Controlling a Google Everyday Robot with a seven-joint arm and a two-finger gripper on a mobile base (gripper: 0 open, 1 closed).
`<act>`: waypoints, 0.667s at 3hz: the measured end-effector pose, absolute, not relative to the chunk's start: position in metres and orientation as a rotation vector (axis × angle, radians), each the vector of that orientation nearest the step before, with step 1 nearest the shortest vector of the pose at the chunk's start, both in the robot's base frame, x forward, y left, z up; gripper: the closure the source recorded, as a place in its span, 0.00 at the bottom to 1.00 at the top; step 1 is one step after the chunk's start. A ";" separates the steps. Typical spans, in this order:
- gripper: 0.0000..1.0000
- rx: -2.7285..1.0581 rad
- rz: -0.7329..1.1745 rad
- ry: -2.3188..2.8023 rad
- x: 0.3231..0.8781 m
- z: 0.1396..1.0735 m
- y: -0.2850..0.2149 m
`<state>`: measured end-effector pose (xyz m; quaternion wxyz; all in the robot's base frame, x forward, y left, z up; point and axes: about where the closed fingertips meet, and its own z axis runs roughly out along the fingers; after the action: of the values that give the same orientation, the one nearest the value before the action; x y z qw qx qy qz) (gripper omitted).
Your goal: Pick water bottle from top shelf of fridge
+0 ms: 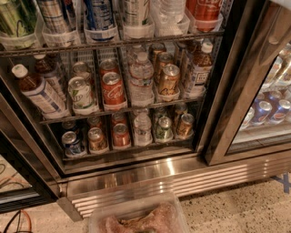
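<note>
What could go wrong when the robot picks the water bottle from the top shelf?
The clear ribbed plastic water bottle on the grey wire top shelf stands close between a pale can and a red can; a grasp may knock them. A similar bottle below invites confusion. The gripper is out of view.

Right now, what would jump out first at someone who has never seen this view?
The fridge packed with drinks fills the view, a red cola can standing out on the middle rack beside a clear bottle. On the top shelf, the water bottle sits in a clear cup holder, second from the right. The claw is not in view.
</note>
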<state>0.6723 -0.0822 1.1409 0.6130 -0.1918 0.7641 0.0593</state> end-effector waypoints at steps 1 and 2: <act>1.00 -0.452 0.147 1.788 0.664 1.142 -0.085; 1.00 -0.427 0.157 1.851 0.644 1.131 -0.095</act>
<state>0.6444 -0.0946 1.1306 0.5793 -0.1828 0.7915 0.0671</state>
